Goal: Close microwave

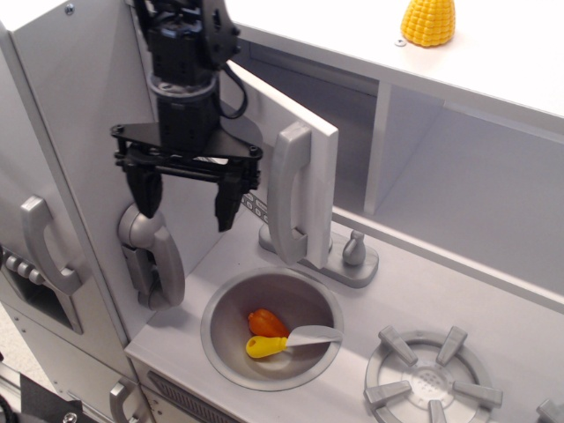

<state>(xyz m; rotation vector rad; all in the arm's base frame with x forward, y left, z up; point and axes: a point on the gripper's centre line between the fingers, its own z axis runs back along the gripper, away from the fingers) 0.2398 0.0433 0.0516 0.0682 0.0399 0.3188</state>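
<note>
The microwave door point(304, 132) is a silver-grey flat panel with a tall vertical grey handle point(291, 194) and small button rows point(256, 209). It stands swung out from the upper box compartment, edge toward the camera, above the sink. My black gripper point(188, 200) hangs open and empty just left of the door, its two fingers pointing down. The right finger point(226, 204) is close to the door's face near the buttons. The left finger point(147, 192) is above the grey toy phone.
A grey toy phone point(152, 254) hangs on the left wall. The round sink point(231, 304) holds an orange toy and a toy knife with a yellow handle. A faucet point(352, 251) stands behind it. A burner point(432, 374) is at lower right. A toy corn point(428, 21) sits on top.
</note>
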